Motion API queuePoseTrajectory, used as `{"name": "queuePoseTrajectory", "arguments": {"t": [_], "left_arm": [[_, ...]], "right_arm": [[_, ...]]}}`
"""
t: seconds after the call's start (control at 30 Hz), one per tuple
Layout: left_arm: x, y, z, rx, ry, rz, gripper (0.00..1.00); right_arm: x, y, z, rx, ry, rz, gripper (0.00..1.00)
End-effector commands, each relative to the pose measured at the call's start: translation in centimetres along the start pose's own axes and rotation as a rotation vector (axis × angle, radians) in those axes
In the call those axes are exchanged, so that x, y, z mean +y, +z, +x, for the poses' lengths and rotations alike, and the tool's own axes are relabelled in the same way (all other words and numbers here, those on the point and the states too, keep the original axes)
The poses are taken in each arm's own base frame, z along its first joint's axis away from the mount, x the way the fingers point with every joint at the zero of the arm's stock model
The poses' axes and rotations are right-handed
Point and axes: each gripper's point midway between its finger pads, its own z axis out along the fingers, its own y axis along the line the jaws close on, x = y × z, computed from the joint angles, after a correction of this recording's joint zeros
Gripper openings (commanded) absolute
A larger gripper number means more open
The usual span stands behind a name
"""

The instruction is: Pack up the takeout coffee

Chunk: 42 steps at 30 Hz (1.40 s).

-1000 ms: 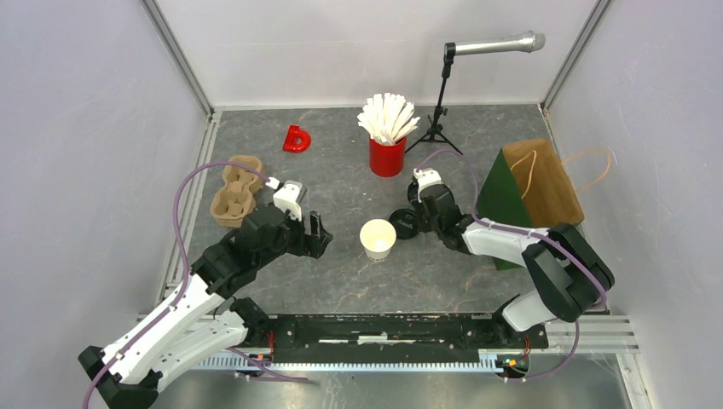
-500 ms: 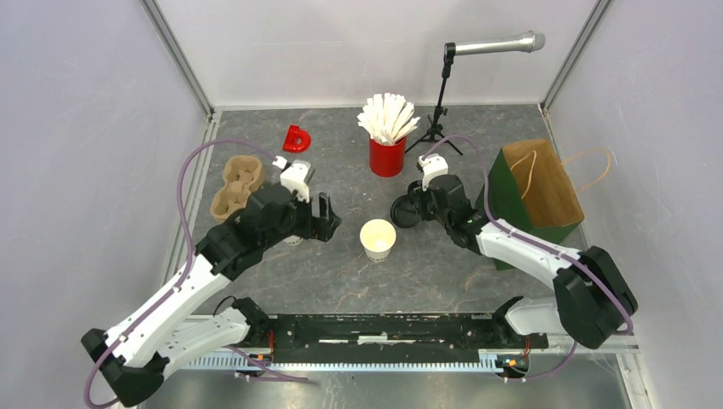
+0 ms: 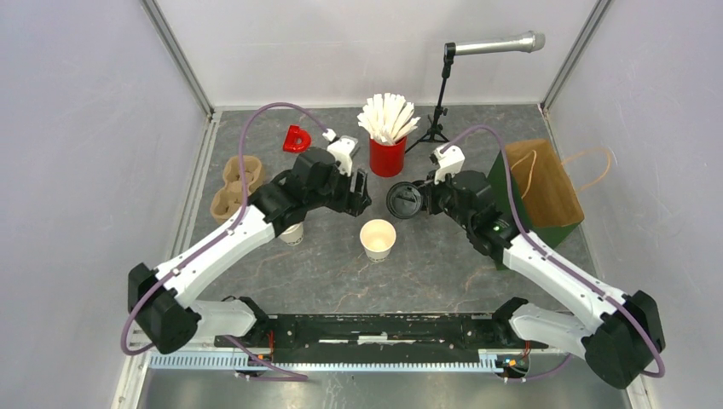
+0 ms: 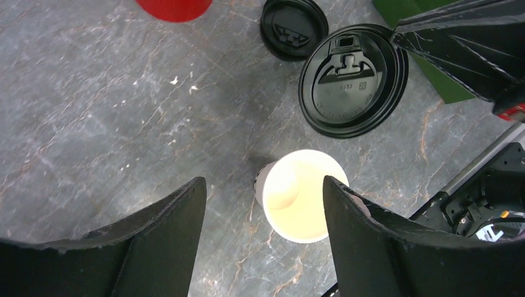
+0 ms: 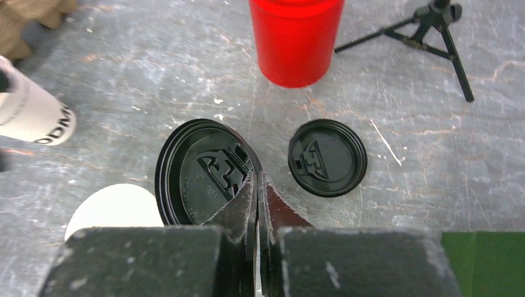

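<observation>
Two fingers of the right gripper (image 5: 257, 180) are pinched tight on the rim of a round black plastic lid (image 5: 198, 170). It seems lifted off the grey stone-look table (image 3: 324, 273), just beside the open white paper cup with the cream inside (image 3: 378, 238). Left gripper (image 4: 263, 185) hangs spread wide above that cup, gripping nothing. Second black lid (image 5: 327, 158) lies flat near the red cup of white sticks (image 3: 387, 156). Second white cup (image 3: 292, 233) stands half hidden under the left arm (image 3: 222, 256), near the brown pulp carrier (image 3: 234, 187).
</observation>
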Motion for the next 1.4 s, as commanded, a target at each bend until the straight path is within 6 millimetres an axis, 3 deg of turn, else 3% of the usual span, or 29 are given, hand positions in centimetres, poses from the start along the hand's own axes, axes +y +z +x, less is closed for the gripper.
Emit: {"name": "queuePoseTrajectory", "arguments": {"t": [0.0, 0.27, 0.8, 0.93, 1.07, 1.17, 1.23, 1.37], "left_arm": [[-2.0, 0.8, -4.0, -0.092, 0.079, 0.098, 0.74], [-4.3, 1.9, -4.8, -0.106, 0.083, 0.219, 0.73], [-3.3, 5.9, -3.2, -0.012, 0.069, 0.173, 0.53], [-3.3, 6.3, -2.6, 0.005, 0.067, 0.179, 0.39], [-3.4, 6.4, -2.0, 0.021, 0.065, 0.185, 0.17], [-3.6, 6.3, -1.5, 0.032, 0.057, 0.202, 0.09], [-3.7, 6.1, -1.1, 0.044, 0.045, 0.214, 0.03], [-3.4, 5.5, -0.8, 0.07, -0.009, 0.245, 0.02]], "right_arm": [[1.8, -1.8, -4.2, -0.1, 0.016, -0.096, 0.0], [2.9, -3.0, -5.5, -0.144, 0.044, -0.16, 0.0], [4.1, -3.0, -5.4, -0.156, 0.064, -0.218, 0.0], [4.2, -2.9, -5.3, -0.161, 0.073, -0.223, 0.0], [4.4, -2.7, -5.3, -0.162, 0.079, -0.235, 0.0], [4.8, -2.7, -5.4, -0.17, 0.076, -0.255, 0.01], [5.1, -2.9, -5.7, -0.187, 0.067, -0.274, 0.12], [4.9, -4.1, -7.4, -0.281, 0.019, -0.282, 0.53]]}}
